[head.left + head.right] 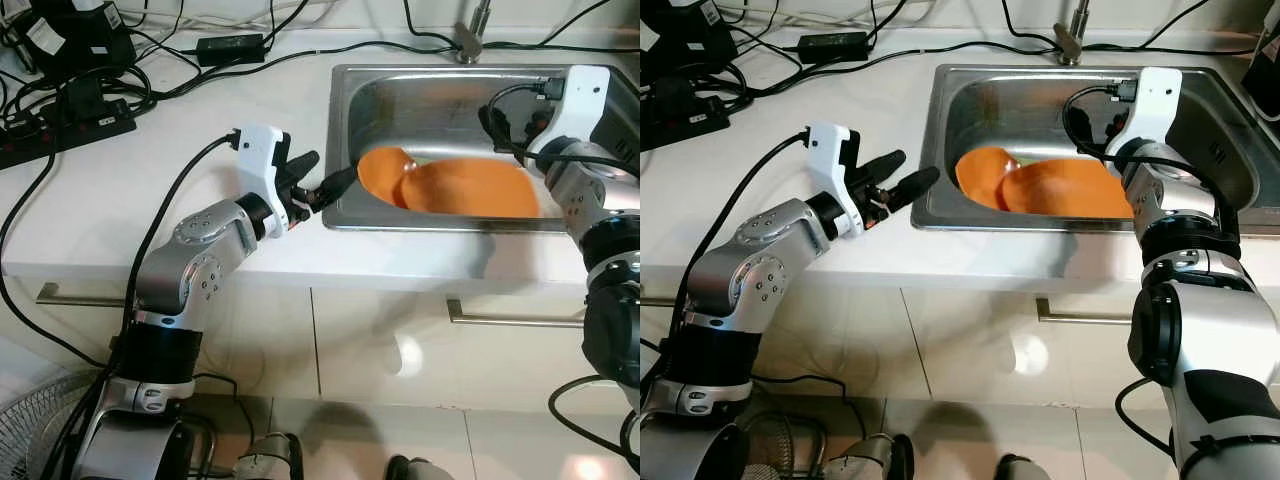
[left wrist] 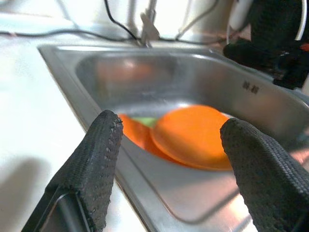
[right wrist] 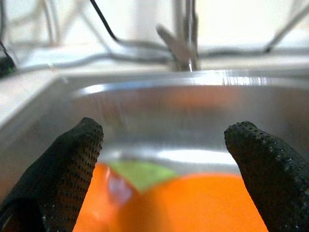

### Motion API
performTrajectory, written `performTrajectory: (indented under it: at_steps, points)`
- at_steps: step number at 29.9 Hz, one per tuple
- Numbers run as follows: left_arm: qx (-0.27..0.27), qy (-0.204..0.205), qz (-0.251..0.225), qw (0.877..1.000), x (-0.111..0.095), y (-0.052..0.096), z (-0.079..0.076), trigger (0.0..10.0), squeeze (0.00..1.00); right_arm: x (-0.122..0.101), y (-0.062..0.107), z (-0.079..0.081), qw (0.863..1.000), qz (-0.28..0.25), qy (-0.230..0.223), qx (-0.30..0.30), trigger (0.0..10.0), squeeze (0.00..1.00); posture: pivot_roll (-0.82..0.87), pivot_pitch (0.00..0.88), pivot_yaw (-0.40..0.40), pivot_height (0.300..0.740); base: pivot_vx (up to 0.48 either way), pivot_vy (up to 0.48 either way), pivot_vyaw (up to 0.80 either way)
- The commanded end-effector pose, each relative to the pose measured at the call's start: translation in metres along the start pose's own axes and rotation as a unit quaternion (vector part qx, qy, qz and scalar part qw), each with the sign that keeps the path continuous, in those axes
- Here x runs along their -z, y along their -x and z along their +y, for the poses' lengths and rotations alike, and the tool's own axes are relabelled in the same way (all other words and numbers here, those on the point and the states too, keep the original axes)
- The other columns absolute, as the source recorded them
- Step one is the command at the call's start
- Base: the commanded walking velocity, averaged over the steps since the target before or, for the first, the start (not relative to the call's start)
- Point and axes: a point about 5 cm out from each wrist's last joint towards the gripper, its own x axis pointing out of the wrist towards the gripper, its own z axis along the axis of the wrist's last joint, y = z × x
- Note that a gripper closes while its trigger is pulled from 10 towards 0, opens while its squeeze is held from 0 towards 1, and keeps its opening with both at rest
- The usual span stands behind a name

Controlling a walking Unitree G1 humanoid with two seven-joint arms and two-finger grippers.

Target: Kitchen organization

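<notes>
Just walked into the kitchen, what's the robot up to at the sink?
The robot faces a steel sink holding two orange plates, with something green under them. Its left gripper hovers open at the sink's left rim. The right gripper is open above the plates. Neither holds anything yet.

I look for words and numbers and find almost none I can read. In the left wrist view, at the right middle of the frame, small dark overflow slots are cut in the inside wall of the steel sink [image 2: 270, 104]. They look like a few letters or numbers, but they are not writing. At the upper left of the left eye view, white labels [image 1: 42, 35] sit on black power boxes, and their print is too small to read.
</notes>
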Motion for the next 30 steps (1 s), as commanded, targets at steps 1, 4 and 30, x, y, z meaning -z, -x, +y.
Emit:
performTrajectory:
  at_steps: [1,4,30]
  points:
    - [-0.024,-0.007,-0.016,1.0,-0.006,-0.001,0.005,10.0,0.0,-0.01,0.0,0.004,0.999,-0.035,0.006,-0.008,10.0,1.0,0.08,0.043,0.047,0.74,0.0,0.0,0.0]
    - [-0.037,-0.003,-0.031,0.999,-0.008,-0.001,0.007,10.0,0.0,-0.013,0.002,0.009,0.998,-0.061,0.016,-0.013,10.0,1.0,0.07,0.041,0.049,0.74,0.0,0.0,0.0]
    - [-0.172,-0.095,-0.14,0.97,-0.012,0.005,0.004,10.0,0.0,0.0,0.076,0.066,0.987,-0.153,0.034,-0.037,10.0,1.0,0.02,0.039,0.054,0.74,0.0,0.0,0.0]
